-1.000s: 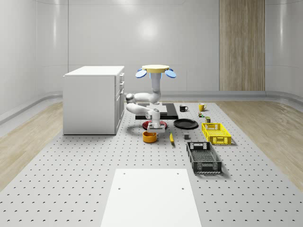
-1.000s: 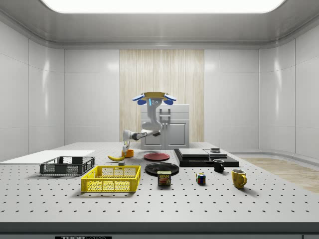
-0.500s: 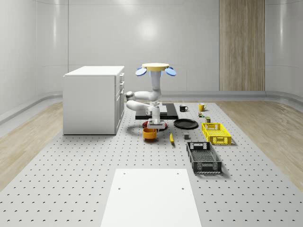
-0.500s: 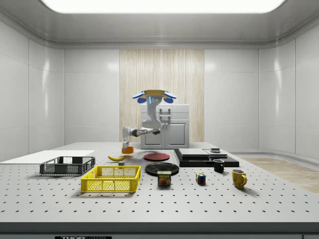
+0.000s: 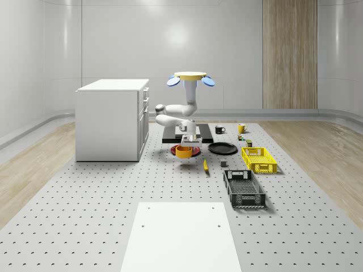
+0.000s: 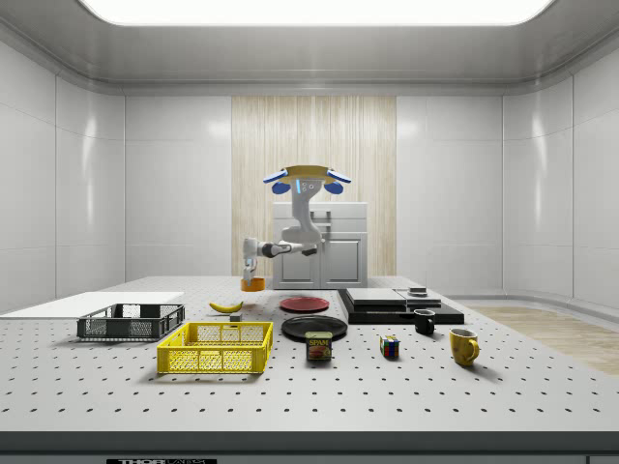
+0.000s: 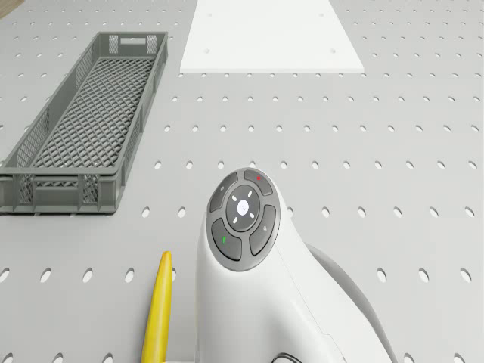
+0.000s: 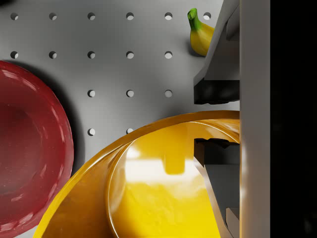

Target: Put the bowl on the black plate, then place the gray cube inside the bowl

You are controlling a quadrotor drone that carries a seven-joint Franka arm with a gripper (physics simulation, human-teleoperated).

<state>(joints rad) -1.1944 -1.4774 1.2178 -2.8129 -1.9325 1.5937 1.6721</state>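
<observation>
The drone [image 5: 190, 77] hovers above the table near the white cabinet [image 5: 112, 119], its arm bent down and forward. The gripper [image 8: 216, 120] pinches the rim of the orange bowl [image 5: 184, 151], one finger inside the wall and one outside, and the bowl hangs clear of the table [image 5: 85, 215], just in front of the red plate [image 5: 193, 150].

The black plate [image 5: 222, 148] lies flat on the whole-scene view's right of the red one, close by. A banana [image 5: 205, 165] rests on the table in front of the bowl, and a small gray cube [image 5: 224, 165] sits near it, in front of the black plate. Further right stand a yellow basket [image 5: 259, 159] and a gray crate [image 5: 244, 188]; behind them are a black mug [image 5: 219, 130], a yellow mug [image 5: 241, 128], a food tin [image 6: 319, 347] and a colored puzzle cube [image 6: 389, 347].

The table is gray, dotted with rows of holes, with a white sheet [image 5: 181, 235] at its near end. The walls are pale panels, with one wood strip [image 5: 289, 54].
</observation>
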